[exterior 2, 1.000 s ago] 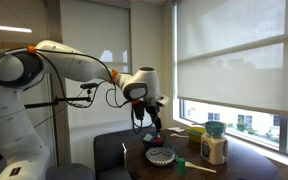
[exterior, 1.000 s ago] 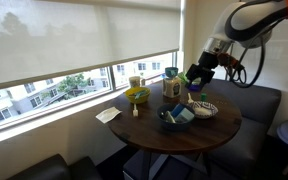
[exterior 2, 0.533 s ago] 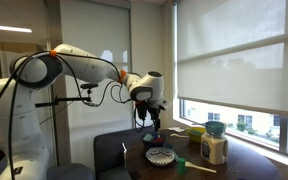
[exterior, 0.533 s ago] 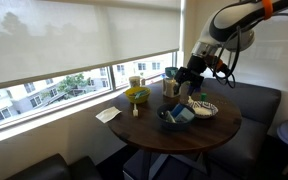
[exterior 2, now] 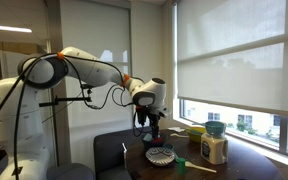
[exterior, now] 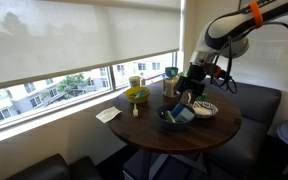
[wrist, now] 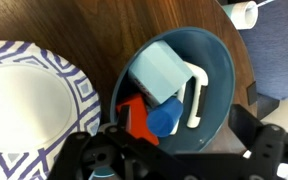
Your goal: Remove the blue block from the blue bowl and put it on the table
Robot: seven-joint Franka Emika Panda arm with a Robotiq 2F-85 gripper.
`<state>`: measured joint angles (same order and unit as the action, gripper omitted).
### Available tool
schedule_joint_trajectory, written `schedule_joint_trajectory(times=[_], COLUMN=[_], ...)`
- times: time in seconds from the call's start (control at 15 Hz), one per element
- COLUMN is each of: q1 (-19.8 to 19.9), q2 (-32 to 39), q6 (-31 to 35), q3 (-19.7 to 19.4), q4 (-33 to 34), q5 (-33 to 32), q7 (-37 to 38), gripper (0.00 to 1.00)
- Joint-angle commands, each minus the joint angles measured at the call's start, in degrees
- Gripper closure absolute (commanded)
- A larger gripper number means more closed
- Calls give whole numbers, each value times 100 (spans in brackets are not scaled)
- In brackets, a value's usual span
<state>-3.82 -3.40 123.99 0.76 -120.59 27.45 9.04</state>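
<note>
The blue bowl fills the middle of the wrist view and holds the light-blue block, a white piece, a red block and a darker blue cylinder. In an exterior view the bowl sits near the front of the round brown table, with the pale block in it. My gripper is open and empty, its two dark fingers spread at the bottom of the wrist view above the bowl's near rim. It hangs just above the bowl in both exterior views.
A blue-and-white patterned plate lies right beside the bowl. A yellow bowl, a teal cup, a jar and a paper also stand on the table. A window runs behind.
The arm has shifted a little sideways and come down over the blue bowl. The gripper stays open and nothing on the table has moved.
</note>
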Motion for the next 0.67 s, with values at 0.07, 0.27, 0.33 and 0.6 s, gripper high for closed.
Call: schedule_joint_trajectory(times=[0.07, 0.27, 0.33, 0.6], q1=[71, 79, 78, 70], q2=[169, 274, 323, 435], q6=[274, 443, 441, 363], q3=[48, 53, 55, 72], q4=[35, 96, 129, 216], q5=[141, 159, 152, 117], q7=[275, 338, 351, 356], gripper=[0, 12, 18, 22])
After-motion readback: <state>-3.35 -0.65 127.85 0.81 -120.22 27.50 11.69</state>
